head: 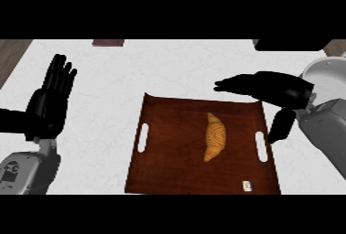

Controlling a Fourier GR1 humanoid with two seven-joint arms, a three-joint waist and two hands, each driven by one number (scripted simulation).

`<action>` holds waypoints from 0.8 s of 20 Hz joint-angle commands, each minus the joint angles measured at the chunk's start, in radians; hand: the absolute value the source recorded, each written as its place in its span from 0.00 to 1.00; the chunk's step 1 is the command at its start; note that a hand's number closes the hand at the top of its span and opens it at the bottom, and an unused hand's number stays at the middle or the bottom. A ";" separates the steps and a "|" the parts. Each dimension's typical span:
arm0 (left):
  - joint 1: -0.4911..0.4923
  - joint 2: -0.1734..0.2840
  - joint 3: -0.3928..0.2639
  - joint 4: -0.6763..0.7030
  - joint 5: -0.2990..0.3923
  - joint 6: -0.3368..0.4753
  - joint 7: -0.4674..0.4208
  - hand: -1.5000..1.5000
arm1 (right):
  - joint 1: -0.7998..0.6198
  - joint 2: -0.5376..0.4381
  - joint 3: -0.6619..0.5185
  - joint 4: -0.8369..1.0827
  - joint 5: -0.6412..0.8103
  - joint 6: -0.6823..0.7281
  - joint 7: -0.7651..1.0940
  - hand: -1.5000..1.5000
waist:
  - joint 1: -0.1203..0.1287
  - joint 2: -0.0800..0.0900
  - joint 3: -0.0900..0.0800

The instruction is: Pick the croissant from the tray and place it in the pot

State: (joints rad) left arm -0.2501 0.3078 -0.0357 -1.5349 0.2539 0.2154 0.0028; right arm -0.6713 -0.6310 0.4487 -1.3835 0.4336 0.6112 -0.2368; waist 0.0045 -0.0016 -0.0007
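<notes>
At the view's left the left hand (51,98) rests open over the white counter (175,68), fingers straight and up, well apart from the work. In the middle lies the dark wooden tray (169,160), and on its right half the croissant (214,136) lies lengthwise, untouched. It is likely light, flaky and easily crushed, so a gentle hold across its thick middle looks best. Above and to its right hovers the right hand (270,89), fingers extended leftward and thumb hanging down, holding nothing, near the tray's far right corner. The pot (327,75) shows at the right edge.
</notes>
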 commanded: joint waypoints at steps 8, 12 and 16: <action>-0.064 -0.015 0.046 0.045 -0.033 -0.035 0.022 0.50 | 0.085 0.131 -0.002 -0.017 0.144 0.100 0.117 0.00 | -0.004 0.002 0.001; -0.039 -0.045 0.058 0.044 -0.033 -0.038 -0.002 0.50 | 0.146 0.186 0.044 0.014 0.255 -0.011 0.040 0.00 | -0.002 0.003 0.001; -0.069 -0.068 0.047 0.055 -0.068 -0.026 0.021 0.50 | 0.099 0.271 0.012 0.021 0.275 0.018 0.053 0.00 | -0.002 0.003 0.001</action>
State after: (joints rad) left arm -0.2814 0.2672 0.0172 -1.5096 0.2104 0.1739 0.0151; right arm -0.5615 -0.4358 0.4517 -1.3744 0.6644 0.6492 -0.1805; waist 0.0028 0.0005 0.0001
